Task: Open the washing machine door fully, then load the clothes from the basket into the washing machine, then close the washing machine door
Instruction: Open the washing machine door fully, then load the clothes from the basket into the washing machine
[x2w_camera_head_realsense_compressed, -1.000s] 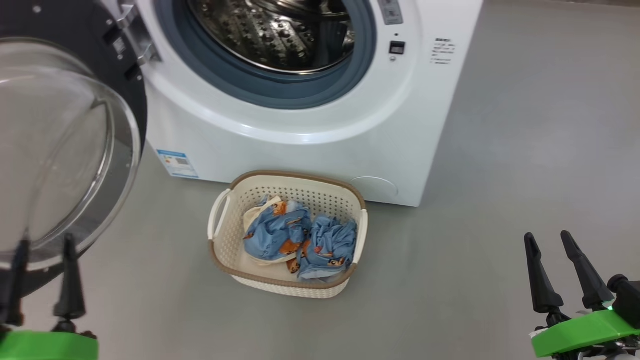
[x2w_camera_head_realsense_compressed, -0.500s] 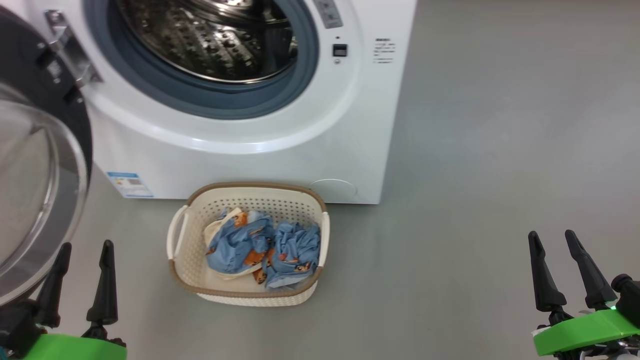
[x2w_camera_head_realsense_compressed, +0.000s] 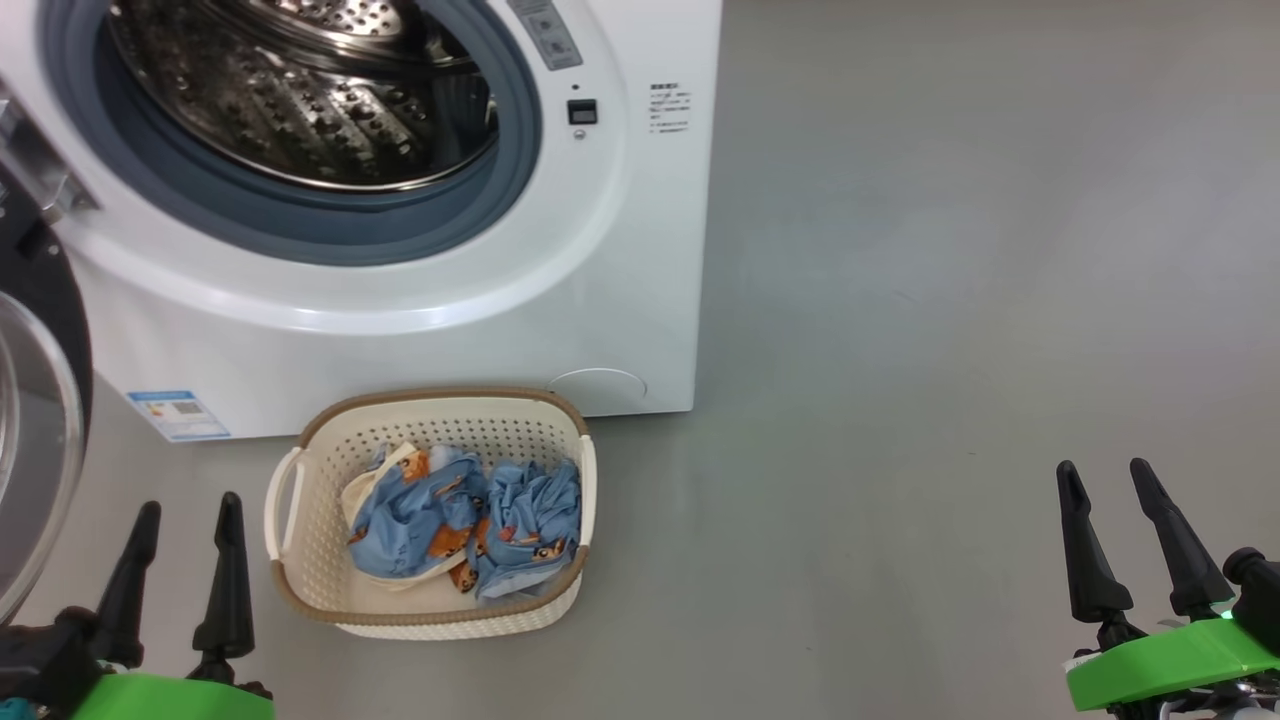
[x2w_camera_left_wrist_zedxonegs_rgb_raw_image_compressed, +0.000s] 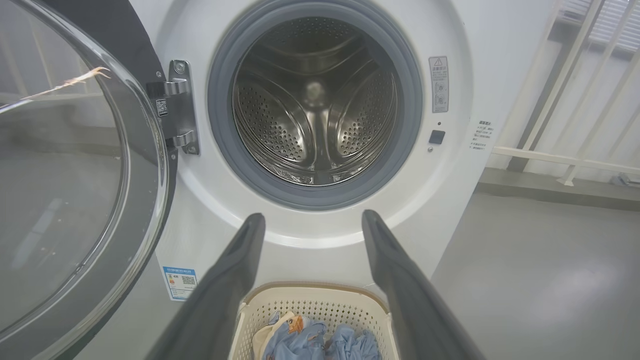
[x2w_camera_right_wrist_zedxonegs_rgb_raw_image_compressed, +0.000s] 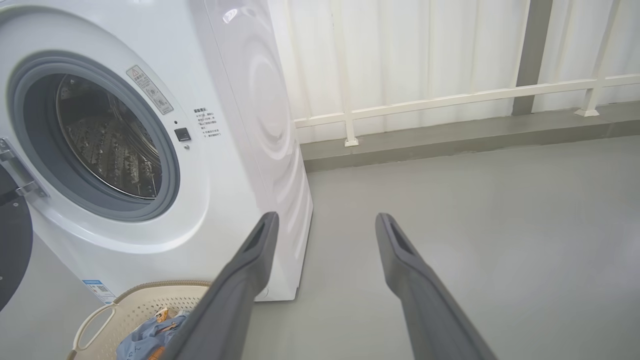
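Note:
The white washing machine (x2w_camera_head_realsense_compressed: 400, 320) stands with its door (x2w_camera_head_realsense_compressed: 30, 440) swung open to the left, the steel drum (x2w_camera_head_realsense_compressed: 290, 100) bare. Its door (x2w_camera_left_wrist_zedxonegs_rgb_raw_image_compressed: 65, 190) and drum (x2w_camera_left_wrist_zedxonegs_rgb_raw_image_compressed: 315, 115) also show in the left wrist view. On the floor before the washing machine sits the cream basket (x2w_camera_head_realsense_compressed: 300, 560), holding the light blue clothes (x2w_camera_head_realsense_compressed: 465, 520). My left gripper (x2w_camera_head_realsense_compressed: 190, 510) is open, low at the left, just left of the basket. My right gripper (x2w_camera_head_realsense_compressed: 1105, 475) is open, far right over bare floor. The basket (x2w_camera_right_wrist_zedxonegs_rgb_raw_image_compressed: 135, 310) shows at the lower left of the right wrist view.
Grey floor (x2w_camera_head_realsense_compressed: 950, 300) stretches to the right of the machine. A white railing (x2w_camera_right_wrist_zedxonegs_rgb_raw_image_compressed: 450, 97) and a low kerb run along the back wall. A blue label (x2w_camera_head_realsense_compressed: 178, 413) is stuck on the machine's lower front.
The head camera has turned right, so machine, door and basket slide left in view. The left gripper now shows beside the basket instead of before the door glass. Both grippers stay open.

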